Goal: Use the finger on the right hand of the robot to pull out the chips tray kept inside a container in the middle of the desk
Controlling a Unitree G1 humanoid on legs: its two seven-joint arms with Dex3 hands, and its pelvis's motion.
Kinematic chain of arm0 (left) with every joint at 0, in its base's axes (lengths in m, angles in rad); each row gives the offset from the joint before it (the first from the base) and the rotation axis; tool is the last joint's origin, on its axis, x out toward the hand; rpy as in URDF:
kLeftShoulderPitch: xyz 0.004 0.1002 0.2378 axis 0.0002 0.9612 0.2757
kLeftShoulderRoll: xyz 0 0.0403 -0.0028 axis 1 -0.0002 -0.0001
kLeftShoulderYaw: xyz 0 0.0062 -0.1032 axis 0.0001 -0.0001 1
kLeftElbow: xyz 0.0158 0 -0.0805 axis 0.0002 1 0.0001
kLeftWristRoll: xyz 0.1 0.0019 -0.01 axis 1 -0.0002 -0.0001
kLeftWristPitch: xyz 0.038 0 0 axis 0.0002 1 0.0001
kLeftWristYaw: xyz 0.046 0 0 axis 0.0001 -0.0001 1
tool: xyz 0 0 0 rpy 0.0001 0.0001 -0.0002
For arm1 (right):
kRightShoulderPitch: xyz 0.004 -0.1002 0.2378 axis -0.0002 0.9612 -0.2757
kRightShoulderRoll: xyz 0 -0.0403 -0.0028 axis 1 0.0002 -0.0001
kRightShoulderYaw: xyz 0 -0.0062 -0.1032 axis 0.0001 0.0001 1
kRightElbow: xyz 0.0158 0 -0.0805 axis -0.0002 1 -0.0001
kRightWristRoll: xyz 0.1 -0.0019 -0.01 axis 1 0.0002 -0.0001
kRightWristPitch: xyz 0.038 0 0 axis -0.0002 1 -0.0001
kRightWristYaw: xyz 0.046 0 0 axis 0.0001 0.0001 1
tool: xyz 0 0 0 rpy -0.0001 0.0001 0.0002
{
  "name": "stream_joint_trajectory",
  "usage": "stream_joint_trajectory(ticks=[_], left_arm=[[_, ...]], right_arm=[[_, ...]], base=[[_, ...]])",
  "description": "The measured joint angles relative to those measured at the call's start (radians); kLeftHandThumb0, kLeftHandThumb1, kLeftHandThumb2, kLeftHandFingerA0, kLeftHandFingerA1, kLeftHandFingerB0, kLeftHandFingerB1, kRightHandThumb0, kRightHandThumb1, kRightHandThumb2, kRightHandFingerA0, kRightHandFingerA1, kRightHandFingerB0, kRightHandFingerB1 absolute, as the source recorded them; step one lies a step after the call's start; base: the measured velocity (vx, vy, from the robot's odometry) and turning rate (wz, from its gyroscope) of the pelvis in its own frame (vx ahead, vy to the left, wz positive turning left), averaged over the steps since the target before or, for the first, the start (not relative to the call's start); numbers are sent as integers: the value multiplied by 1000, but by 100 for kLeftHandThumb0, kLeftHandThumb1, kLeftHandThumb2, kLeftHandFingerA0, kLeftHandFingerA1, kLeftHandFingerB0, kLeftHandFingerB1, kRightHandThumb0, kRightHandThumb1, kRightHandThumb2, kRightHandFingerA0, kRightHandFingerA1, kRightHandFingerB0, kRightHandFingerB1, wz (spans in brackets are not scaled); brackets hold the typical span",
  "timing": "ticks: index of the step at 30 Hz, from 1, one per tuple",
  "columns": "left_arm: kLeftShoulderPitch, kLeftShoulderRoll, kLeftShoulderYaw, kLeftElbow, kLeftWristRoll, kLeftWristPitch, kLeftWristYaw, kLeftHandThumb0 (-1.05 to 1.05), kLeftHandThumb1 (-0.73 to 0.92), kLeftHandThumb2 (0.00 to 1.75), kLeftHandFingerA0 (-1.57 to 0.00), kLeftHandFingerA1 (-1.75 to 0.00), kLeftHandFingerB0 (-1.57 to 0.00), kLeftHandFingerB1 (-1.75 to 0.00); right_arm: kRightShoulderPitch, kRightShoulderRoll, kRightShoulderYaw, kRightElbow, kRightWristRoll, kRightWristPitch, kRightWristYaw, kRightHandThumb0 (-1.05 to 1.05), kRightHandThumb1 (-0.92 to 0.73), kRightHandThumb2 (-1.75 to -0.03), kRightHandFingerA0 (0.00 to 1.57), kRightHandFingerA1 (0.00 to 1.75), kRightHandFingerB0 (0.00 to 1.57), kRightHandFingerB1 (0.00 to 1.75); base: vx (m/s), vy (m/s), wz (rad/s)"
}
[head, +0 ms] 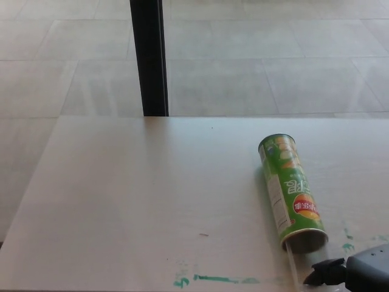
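Observation:
A green chips can (290,190) lies on its side right of the desk's middle, with its open mouth (306,239) facing me. From the mouth a clear plastic tray (295,265) sticks out toward the near edge; it is faint and hard to make out. My right hand (355,272) comes in at the bottom right corner, grey with a black end that lies on the tray and a little below the can's mouth. Most of the hand is cut off by the picture's edge. My left hand does not show.
The pale desk (140,194) carries green paint smears (219,279) near its front edge and small ones (347,246) right of the can. A black post (149,58) stands behind the desk's far edge, on a tiled floor.

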Motion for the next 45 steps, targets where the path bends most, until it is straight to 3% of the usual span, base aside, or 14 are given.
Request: stream_joint_trajectory(ticks=[5, 7, 17, 36, 37, 45], left_arm=[[6, 0, -4, -2, 1, -2, 1, -73, 72, 62, -33, -75, -36, -62], [6, 0, -3, -1, 0, -4, 1, -74, 71, 61, -32, -74, -35, -57], [7, 0, -2, -7, -1, -8, -1, -73, 72, 62, -31, -74, -31, -56], [13, 0, -1, 5, -1, -8, 1, -72, 71, 62, -34, -75, -36, -58], [13, 0, 0, 5, -1, -8, 1, -70, 73, 62, -34, -73, -32, -51], [14, 0, -1, 10, -1, -9, 7, -73, 71, 61, -35, -73, -36, -57]], right_arm=[[19, 19, 5, 2, 3, 4, -8, -13, -57, -57, 84, 142, 53, 46], [28, 29, 10, 11, 3, 4, -18, -20, -54, -64, 85, 141, 53, 50], [47, 40, 34, 30, -13, 14, -48, -14, -58, -58, 80, 146, 52, 46], [133, -17, -6, -23, -3, 15, -47, -15, -58, -58, 78, 145, 53, 45], [137, -19, -8, -26, -2, 15, -47, -16, -59, -58, 77, 145, 53, 44], [183, -28, -16, -57, 3, 19, -42, -17, -59, -57, 79, 141, 53, 44]], base=[[0, 0, 0], [0, 0, 0], [0, 0, 0], [0, 0, 0], [0, 0, 0], [0, 0, 0]])
